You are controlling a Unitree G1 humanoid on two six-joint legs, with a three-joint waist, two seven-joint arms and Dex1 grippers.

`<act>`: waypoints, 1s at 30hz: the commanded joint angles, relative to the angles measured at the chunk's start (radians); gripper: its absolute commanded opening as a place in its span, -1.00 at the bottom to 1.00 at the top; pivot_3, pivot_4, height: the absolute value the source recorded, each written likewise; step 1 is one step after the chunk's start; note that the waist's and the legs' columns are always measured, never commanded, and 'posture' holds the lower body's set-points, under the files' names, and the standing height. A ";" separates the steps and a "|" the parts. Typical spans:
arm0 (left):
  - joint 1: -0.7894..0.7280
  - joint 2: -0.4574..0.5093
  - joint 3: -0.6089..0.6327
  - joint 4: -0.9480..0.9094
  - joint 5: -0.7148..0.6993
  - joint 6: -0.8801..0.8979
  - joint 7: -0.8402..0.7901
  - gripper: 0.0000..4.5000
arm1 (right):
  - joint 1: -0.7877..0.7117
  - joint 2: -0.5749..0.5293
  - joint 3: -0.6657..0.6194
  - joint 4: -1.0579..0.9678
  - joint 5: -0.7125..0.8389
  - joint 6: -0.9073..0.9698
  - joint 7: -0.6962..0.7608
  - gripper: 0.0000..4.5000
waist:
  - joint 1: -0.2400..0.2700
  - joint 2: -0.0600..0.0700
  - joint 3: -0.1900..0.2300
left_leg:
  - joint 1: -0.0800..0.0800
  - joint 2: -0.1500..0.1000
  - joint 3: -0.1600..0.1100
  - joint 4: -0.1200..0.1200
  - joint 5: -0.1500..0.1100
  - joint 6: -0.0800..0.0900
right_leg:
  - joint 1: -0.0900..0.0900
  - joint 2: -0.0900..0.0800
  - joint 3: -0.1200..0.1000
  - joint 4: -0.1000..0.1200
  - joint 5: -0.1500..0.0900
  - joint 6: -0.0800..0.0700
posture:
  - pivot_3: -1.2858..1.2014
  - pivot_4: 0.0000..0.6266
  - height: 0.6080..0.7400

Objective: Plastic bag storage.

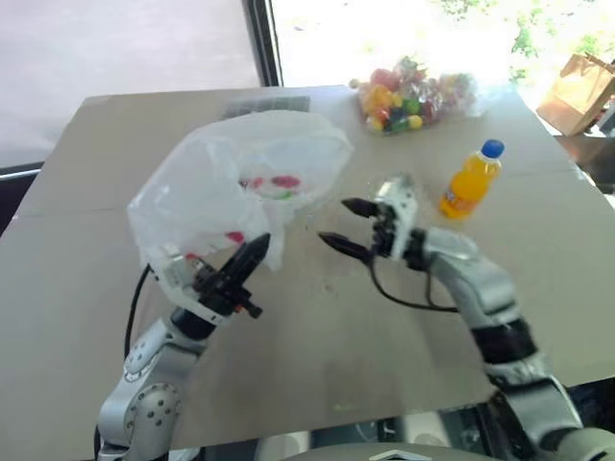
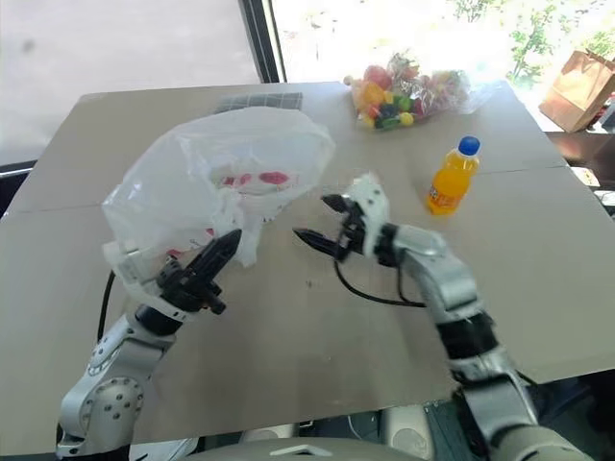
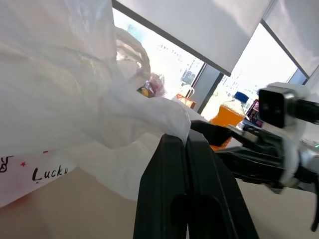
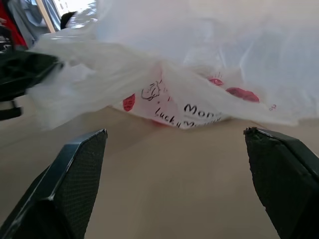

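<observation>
- Left jaws (image 1: 252,252) clenched tight on a pinch of the bag (image 1: 240,182), black fingers pressed flat together with film bunched over their tips.
- Right jaws (image 1: 344,225) spread wide and empty, pointing left toward the bag, just short of its right edge.
- Bag held up off the desk (image 1: 317,346) on the left side, ballooned into a loose dome above the left jaws, lower skirt drooping toward the desk top.
- Long axis of the bag roughly left to right, slanting from near-left at the pinch up to far-right at the puffed crown.
- Free right edge of the bag lying directly left of the open right jaws, so the right arm judged best placed for a second grasp there; left arm already occupied.
- Thin, translucent white film, crinkled and limp, with red print and black lettering showing through; likely to slip and fold unpredictably when gathered.
- Desk top flat, matte, pale tan.
- Bottle (image 1: 471,180) of orange drink with a blue cap standing right of the right jaws, well apart from the bag.
- Clear pack of coloured balls (image 1: 408,96) at the far edge.
</observation>
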 commanded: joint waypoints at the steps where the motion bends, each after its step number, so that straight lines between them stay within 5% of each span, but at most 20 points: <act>1: -0.002 -0.003 0.031 -0.014 -0.021 -0.010 0.004 -1.00 | 0.180 -0.097 -0.120 -0.110 -0.018 -0.060 -0.025 0.98 | 0.003 0.000 0.000 | 0.000 0.000 0.001 0.000 0.000 0.000 | 0.001 0.000 -0.001 0.000 0.000 0.000 | 0.03 -0.52 1.00; 9: 0.002 0.002 0.059 -0.013 -0.036 0.000 0.008 -1.00 | 0.409 -0.100 -0.369 -0.105 -0.091 -0.167 -0.264 0.98 | 0.003 -0.001 0.000 | 0.002 0.000 0.000 0.002 0.000 -0.001 | 0.001 0.002 0.003 0.000 0.000 0.001 | 0.03 -0.52 1.00; 14: -0.002 -0.008 0.037 -0.023 -0.032 0.009 0.023 -1.00 | 0.269 -0.067 -0.390 0.016 -0.131 -0.223 -0.373 0.98 | -0.003 -0.001 0.000 | 0.003 0.000 0.000 0.003 0.001 -0.001 | 0.000 0.005 0.007 0.000 0.001 0.000 | 0.03 -0.52 1.00; 30: -0.011 -0.033 0.021 -0.038 -0.007 -0.017 0.052 -1.00 | -0.168 0.010 -0.364 0.655 -0.165 -0.418 -0.394 0.98 | 0.001 -0.001 0.001 | 0.002 0.000 -0.001 0.002 0.001 -0.001 | -0.001 0.009 0.009 0.000 0.002 -0.003 | 0.03 -0.52 1.00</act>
